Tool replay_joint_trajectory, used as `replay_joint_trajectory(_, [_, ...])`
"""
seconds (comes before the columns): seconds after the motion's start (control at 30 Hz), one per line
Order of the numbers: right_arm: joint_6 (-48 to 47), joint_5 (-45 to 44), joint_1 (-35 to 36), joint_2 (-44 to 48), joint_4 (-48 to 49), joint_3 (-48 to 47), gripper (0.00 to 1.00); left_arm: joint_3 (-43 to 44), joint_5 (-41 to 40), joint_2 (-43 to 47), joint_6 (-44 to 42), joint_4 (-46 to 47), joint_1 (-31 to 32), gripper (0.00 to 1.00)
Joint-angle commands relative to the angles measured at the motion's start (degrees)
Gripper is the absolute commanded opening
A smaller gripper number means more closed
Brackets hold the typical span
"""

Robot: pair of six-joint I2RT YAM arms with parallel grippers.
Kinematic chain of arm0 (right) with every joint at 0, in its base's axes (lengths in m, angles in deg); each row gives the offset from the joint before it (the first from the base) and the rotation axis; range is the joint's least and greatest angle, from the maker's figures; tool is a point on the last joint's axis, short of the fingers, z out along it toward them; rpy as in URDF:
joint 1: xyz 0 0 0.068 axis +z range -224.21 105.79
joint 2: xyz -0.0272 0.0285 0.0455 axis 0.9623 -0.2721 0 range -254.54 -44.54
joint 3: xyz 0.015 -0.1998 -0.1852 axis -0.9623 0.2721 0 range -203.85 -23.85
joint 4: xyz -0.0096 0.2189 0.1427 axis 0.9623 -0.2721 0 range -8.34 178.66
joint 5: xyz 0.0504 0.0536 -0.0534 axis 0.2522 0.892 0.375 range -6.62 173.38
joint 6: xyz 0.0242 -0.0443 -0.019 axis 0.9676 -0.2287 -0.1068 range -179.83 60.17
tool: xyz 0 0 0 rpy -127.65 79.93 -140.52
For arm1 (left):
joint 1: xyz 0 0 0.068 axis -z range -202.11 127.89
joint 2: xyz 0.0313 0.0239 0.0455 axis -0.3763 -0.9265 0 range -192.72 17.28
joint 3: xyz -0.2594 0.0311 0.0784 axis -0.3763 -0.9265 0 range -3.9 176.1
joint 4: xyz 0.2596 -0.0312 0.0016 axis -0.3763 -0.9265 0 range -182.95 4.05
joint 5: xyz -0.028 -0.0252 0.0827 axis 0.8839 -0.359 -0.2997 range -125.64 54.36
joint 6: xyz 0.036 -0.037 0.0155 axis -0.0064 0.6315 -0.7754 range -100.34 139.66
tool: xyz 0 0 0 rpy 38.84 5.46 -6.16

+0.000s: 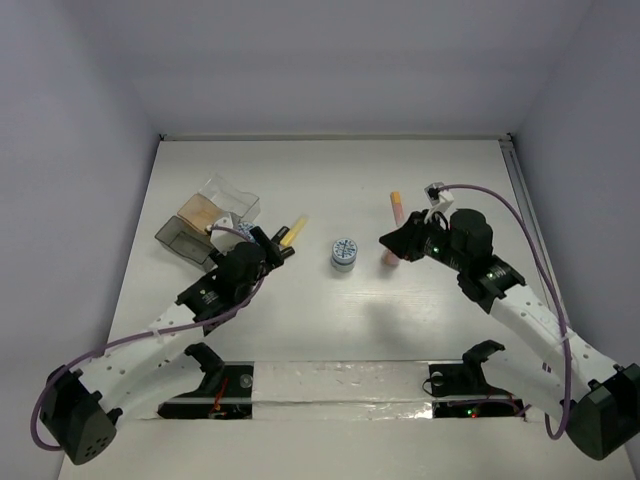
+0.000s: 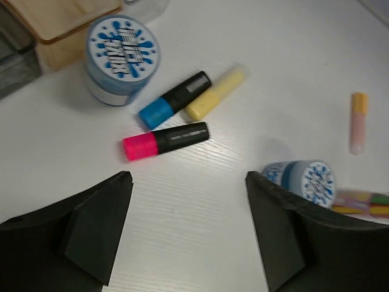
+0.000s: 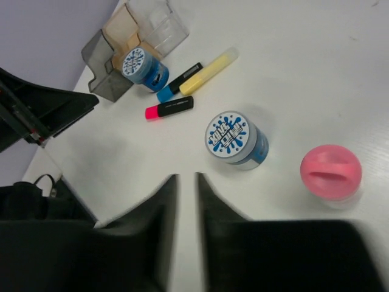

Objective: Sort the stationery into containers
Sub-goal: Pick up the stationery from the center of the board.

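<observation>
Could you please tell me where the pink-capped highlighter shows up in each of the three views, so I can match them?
Top external: partly visible; the left arm covers the pink cap.
Left wrist: the pink-capped highlighter lies at centre, just beyond the open left tool.
Right wrist: upper left of centre, pink cap pointing left.
Shared landmark: the blue-and-white tin standing against the containers, beyond the highlighters.

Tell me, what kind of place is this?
Probably a robot test booth, not a home: a bare white table boxed in by plain walls, the left gripper and right gripper on bolted arms, and highlighters laid out for sorting.
</observation>
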State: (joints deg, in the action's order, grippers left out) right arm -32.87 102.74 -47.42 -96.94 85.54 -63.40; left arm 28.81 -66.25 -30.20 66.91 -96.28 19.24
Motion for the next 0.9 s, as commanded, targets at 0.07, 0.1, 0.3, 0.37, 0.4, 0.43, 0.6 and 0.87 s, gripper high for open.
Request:
replay_joint_trajectory(0.07, [-4.11, -1.69, 1.08, -0.95, 4.33, -0.53, 0.65, -0.9, -13.94, -2.26, 4.88, -0.49, 0.49, 0.87])
replay_joint_trajectory(0.1, [-4.37, -0.12, 1.6, -1.73, 4.69, -0.35, 0.69, -0.72, -13.51, -3.92, 3.74, 1.69, -2.12, 0.88])
replay_joint_trajectory(0.3, [-4.9, 1.48, 3.36, -4.46, 6.19, 0.0, 0.71, 1.65, -7.36, -14.54, -2.24, 7.95, -10.49, 0.82])
replay_joint_trajectory(0.37, [-5.25, 1.65, 3.89, -4.73, 6.19, 0.09, 0.72, 3.05, -7.18, -16.32, -3.29, 8.48, -11.98, 0.82])
replay_joint_trajectory(0.4, [-5.43, 2.0, 3.89, -4.81, 6.28, 0.26, 0.72, 3.41, -7.01, -17.8, -3.65, 9.26, -12.6, 0.82])
replay_joint_trajectory(0.43, [-5.43, 2.26, 3.89, -4.81, 6.28, 0.26, 0.73, 3.59, -6.66, -18.43, -4.0, 9.88, -13.39, 0.82])
replay_joint_trajectory(0.6, [-5.78, 2.44, 4.42, -4.55, 6.37, 0.35, 0.74, 4.99, -5.51, -22.64, -7.42, 14.45, -15.06, 0.81])
replay_joint_trajectory(0.87, [-5.87, 2.71, 5.47, -5.08, 6.72, 0.44, 0.75, 9.56, -3.14, -30.12, -9.98, 15.16, -15.77, 0.79])
